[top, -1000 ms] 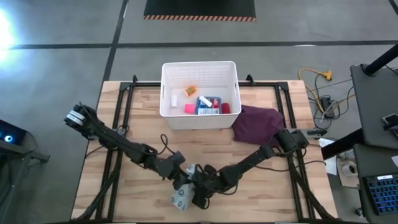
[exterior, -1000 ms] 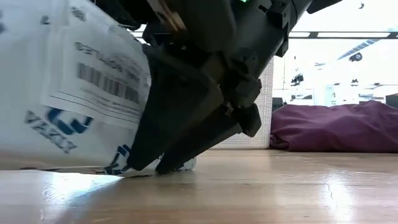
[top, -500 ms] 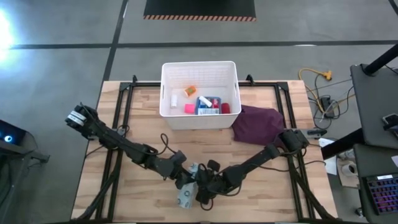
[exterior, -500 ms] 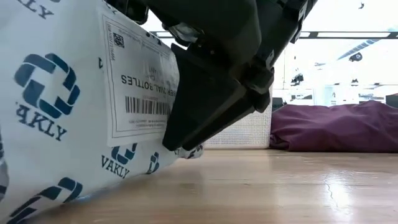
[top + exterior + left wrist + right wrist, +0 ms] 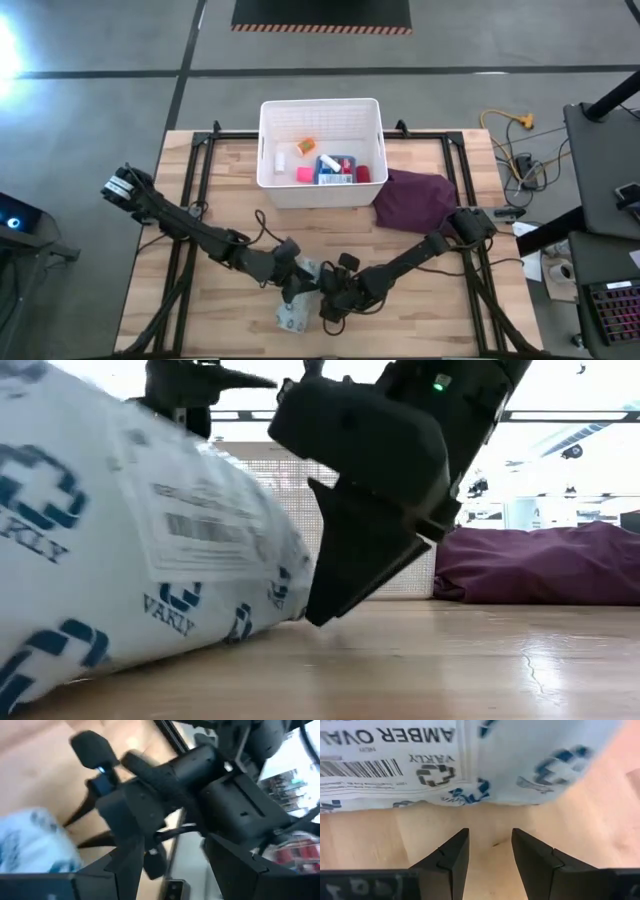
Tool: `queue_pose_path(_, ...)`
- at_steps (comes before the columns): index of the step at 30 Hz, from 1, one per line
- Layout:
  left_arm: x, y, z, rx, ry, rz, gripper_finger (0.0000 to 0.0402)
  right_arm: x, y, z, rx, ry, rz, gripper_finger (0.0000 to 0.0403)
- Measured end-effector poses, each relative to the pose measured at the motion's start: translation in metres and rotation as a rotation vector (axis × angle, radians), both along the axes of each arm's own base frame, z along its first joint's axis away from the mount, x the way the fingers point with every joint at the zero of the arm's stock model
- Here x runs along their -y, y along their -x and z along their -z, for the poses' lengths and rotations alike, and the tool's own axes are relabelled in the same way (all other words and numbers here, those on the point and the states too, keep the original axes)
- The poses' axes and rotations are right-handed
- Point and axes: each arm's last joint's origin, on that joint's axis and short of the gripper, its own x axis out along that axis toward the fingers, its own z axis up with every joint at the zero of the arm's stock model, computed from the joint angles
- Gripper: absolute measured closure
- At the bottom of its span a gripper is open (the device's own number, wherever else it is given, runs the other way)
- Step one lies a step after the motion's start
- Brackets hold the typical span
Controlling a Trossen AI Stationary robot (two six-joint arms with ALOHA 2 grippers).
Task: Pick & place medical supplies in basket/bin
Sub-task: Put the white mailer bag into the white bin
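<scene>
A white packet with blue logos and a barcode label (image 5: 293, 315) lies near the table's near edge, between both grippers. In the low view the packet (image 5: 130, 560) is tilted, its lower edge on the wood. My right gripper (image 5: 490, 845) is open, its tips just above the table, a little short of the packet (image 5: 470, 765). My left gripper (image 5: 175, 865) is open, with the packet (image 5: 32, 840) outside one finger. The white bin (image 5: 320, 103) at the far side holds a blue box (image 5: 335, 165), a red bottle (image 5: 364, 173) and a pink cube (image 5: 304, 175). The packet shows beside the outer side of one finger (image 5: 125, 865) of my left gripper. Whether that finger touches the packet, I cannot tell.
A maroon cloth (image 5: 415, 198) lies bunched to the right of the bin, and shows behind my right gripper in the low view (image 5: 540, 565). Both arms cross the near half of the table. Bare wood lies to the left and right of them.
The packet has been turned a little: it was already tipped up a second ago, and still leans with its label showing. My right gripper has drawn back off the packet toward the table's right.
</scene>
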Motion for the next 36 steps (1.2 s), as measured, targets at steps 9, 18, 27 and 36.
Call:
queue_pose_path(9, -0.024, 0.048, -0.014, -0.676, -0.443, -0.3, 0.0203, 0.0, 0.001, 0.0, 0.006, -0.027, 0.025, 0.0264)
queue_pose_path(18, -0.03, 0.082, 0.034, -0.749, -0.189, -0.357, 0.0203, -0.006, -0.01, -0.005, 0.109, -0.135, 0.008, 0.0264)
queue_pose_path(27, -0.041, 0.119, 0.065, -0.432, 0.261, -0.31, 0.0203, -0.007, -0.02, -0.015, 0.17, -0.201, 0.0, 0.0264)
queue_pose_path(36, -0.048, 0.132, 0.089, -0.432, 0.332, -0.337, 0.0167, -0.005, -0.03, -0.022, 0.242, -0.285, -0.008, 0.0219)
